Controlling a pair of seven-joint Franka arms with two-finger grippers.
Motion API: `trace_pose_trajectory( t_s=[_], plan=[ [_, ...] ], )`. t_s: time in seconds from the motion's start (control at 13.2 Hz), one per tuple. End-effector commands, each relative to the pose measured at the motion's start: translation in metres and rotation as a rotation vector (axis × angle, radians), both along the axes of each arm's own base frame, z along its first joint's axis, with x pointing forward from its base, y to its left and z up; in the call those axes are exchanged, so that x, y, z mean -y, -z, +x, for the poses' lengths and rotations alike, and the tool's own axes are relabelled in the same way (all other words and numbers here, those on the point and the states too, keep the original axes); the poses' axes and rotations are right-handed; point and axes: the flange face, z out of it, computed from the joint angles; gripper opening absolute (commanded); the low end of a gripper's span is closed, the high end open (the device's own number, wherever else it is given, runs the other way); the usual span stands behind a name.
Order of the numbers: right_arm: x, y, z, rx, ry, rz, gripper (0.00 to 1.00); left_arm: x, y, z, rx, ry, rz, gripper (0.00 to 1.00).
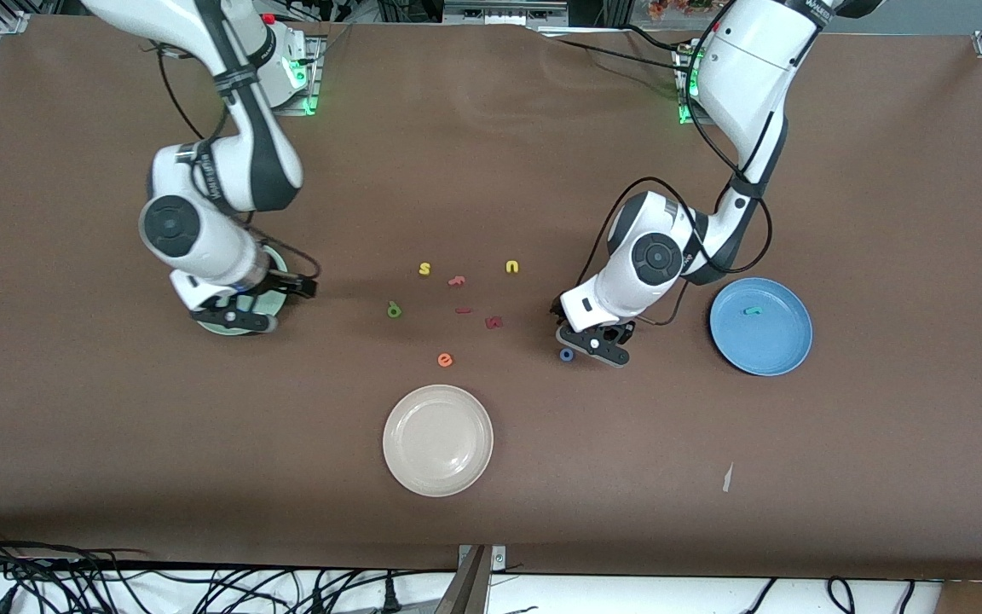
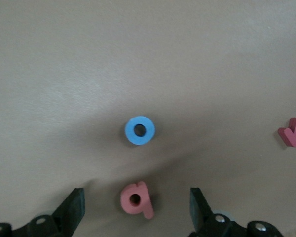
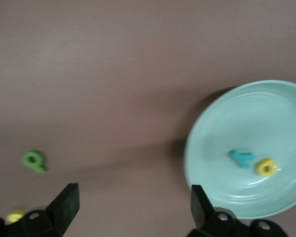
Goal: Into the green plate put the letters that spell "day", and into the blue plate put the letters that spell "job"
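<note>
My left gripper is open and low over the table, its fingers either side of the coral "b" without touching it. The blue ring "o" lies just past it; in the front view the "o" shows beside the left gripper. The blue plate holds the teal "j". My right gripper is open and empty, over bare table at the rim of the green plate. That plate holds the teal "y" and the yellow letter. The olive-green letter lies on the table.
A cream plate sits nearest the front camera. Between the arms lie a yellow "s", a yellow "u", an orange "e" and dark red letters.
</note>
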Motion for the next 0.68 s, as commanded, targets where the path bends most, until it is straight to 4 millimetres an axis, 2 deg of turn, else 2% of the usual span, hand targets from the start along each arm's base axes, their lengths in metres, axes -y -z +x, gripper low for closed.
trace_pose_trajectory(
  t_s=[0.0,0.08,0.23,0.3,0.38,0.45,0.53,0.61],
  plan=[
    [-0.055,0.021,0.02,0.009,0.095,-0.007,1.0,0.008,0.007,-0.004,-0.008,0.004,0.003,0.91],
    [-0.077,0.028,0.028,0.016,0.157,0.0,1.0,0.006,0.009,-0.005,-0.011,0.005,0.008,0.89],
    [-0.122,0.054,0.029,0.016,0.25,-0.001,1.0,-0.001,0.009,-0.004,-0.012,0.005,0.016,0.77],
    [-0.131,0.065,0.029,0.033,0.348,0.009,1.0,-0.004,0.009,-0.002,-0.013,0.001,0.018,0.7],
    [-0.145,0.074,0.023,0.056,0.395,0.017,0.99,-0.004,0.009,-0.003,-0.014,0.002,0.018,0.58],
    [-0.154,0.085,0.016,0.057,0.436,0.006,0.91,-0.007,0.008,-0.001,-0.012,0.0,0.022,0.46],
    [-0.152,0.091,0.015,0.052,0.474,-0.003,0.89,-0.008,0.008,0.0,-0.011,0.0,0.022,0.37],
    [-0.151,0.095,0.011,0.043,0.478,-0.009,0.82,-0.008,0.009,0.0,-0.011,0.0,0.022,0.35]
  ],
)
